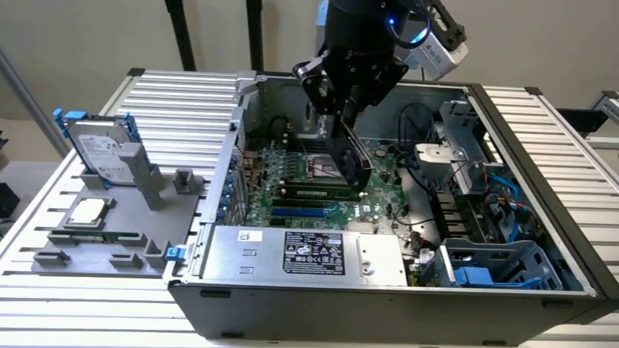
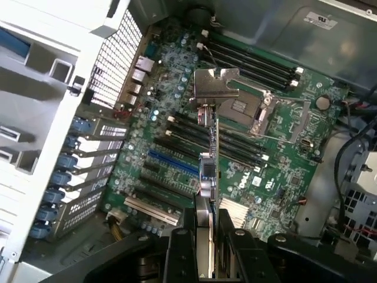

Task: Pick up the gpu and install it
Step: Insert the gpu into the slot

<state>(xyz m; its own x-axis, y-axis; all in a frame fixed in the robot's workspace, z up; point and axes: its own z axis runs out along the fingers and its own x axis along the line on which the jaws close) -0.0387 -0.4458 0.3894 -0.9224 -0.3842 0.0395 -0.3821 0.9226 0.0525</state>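
Observation:
My gripper (image 1: 341,116) hangs over the open computer case (image 1: 387,304), shut on the gpu (image 1: 350,156), a thin black card held on edge and tilted above the green motherboard (image 1: 387,203). The card's lower end hovers over the memory slots near the CPU socket (image 1: 314,168). In the wrist view the gpu (image 2: 207,177) runs edge-on away from my gripper (image 2: 207,242), its silver end bracket (image 2: 215,87) at the far end over the socket. The black fingers (image 2: 179,256) clamp it from both sides. Beside the card's line lies the blue expansion slot (image 2: 174,164).
On the exterior view's left a grey fixture (image 1: 106,250) holds a silver hard drive with blue rails (image 1: 101,148), a CPU (image 1: 87,212) and a green memory stick (image 1: 95,236). Inside the case are the power supply (image 1: 300,254), a drive cage (image 1: 503,264) and loose cables (image 1: 425,170).

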